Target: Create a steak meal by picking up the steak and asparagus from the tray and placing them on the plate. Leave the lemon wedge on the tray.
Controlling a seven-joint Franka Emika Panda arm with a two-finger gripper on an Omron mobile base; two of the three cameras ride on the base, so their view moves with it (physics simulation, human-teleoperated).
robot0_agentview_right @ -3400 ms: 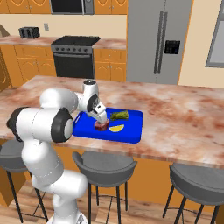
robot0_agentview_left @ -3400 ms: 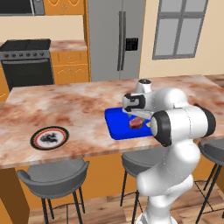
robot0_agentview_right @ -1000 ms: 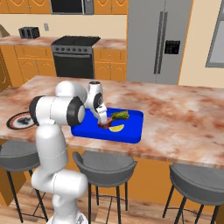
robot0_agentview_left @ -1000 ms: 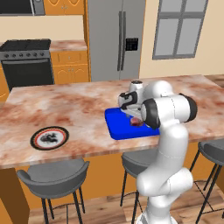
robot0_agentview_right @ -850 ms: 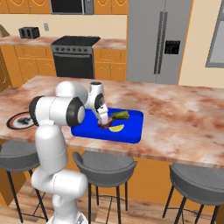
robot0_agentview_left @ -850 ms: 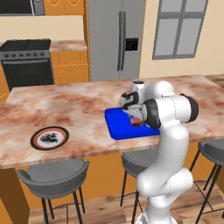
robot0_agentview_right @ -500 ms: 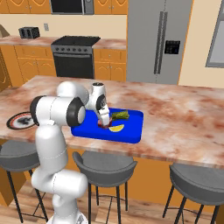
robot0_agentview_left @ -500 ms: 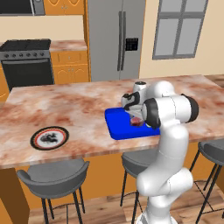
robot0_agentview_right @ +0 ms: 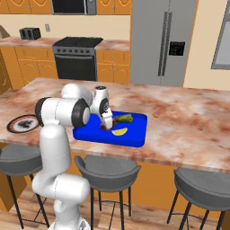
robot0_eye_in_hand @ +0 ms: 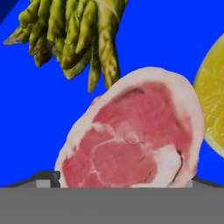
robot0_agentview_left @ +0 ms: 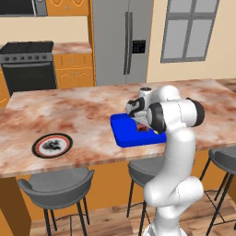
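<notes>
low now — hand (robot0_agentview_right: 106,126) spread wide, straddling steak (robot0_eye_in_hand: 135,135) on tray (robot0_agentview_right: 134,132).

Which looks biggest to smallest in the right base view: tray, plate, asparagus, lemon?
1. Tray
2. Plate, partly hidden by the arm
3. Asparagus
4. Lemon

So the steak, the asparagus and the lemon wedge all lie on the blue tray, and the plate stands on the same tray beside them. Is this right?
Not quite. The plate is not on the tray; it sits on the counter well apart from it, as the left base view shows. The steak, asparagus and lemon wedge do lie on the tray.
</notes>
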